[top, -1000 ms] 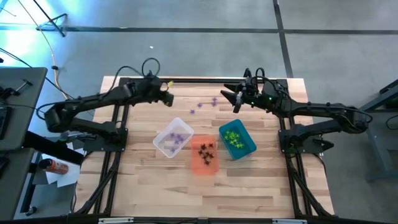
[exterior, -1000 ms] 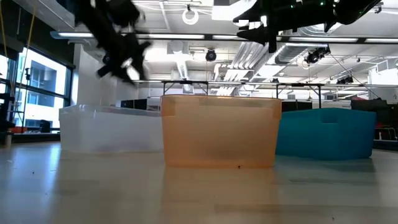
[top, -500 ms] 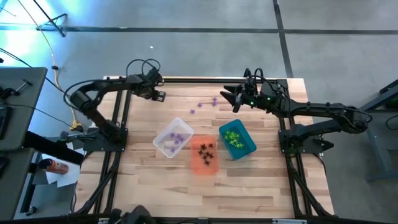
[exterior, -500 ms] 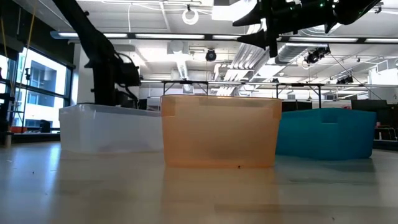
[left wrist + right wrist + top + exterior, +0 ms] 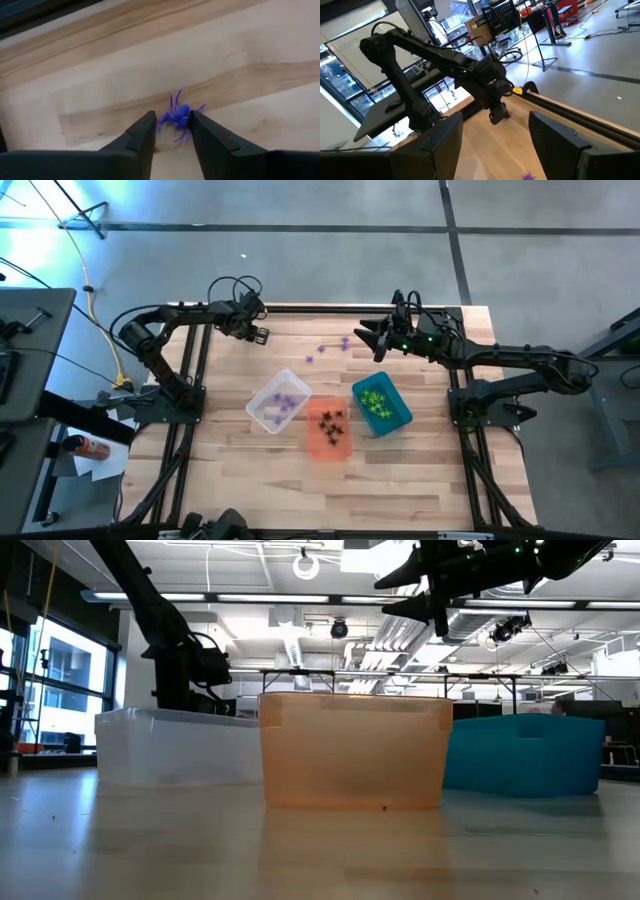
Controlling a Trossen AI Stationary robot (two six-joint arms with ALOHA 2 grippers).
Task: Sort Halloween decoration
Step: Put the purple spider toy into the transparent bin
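Note:
My left gripper (image 5: 172, 131) points steeply down at the table's far left (image 5: 258, 334). Its open fingers stand on either side of a purple spider decoration (image 5: 178, 116) that lies on the wood. My right gripper (image 5: 372, 340) hovers open and level high over the far right (image 5: 420, 580), holding nothing. More purple spiders (image 5: 325, 350) lie on the far middle of the table. The clear bin (image 5: 279, 401) holds purple ones, the orange bin (image 5: 329, 430) black ones, and the teal bin (image 5: 381, 405) green ones. My left gripper has one finger (image 5: 146, 131) on each side of the purple spider, coming from above and slanting down. The spider lies flat on the table by the fingertips. Whether the fingers touch its legs (image 5: 199, 108) I cannot tell.
The three bins stand side by side in the table's middle. A dark frame rail (image 5: 330, 308) runs along the far edge just behind my left gripper. Bare wood (image 5: 330, 490) stretches along the near side.
My left gripper has sunk from well above the table down to the tabletop at the far left and has tipped from a slant to pointing steeply down. My right gripper has stayed in place.

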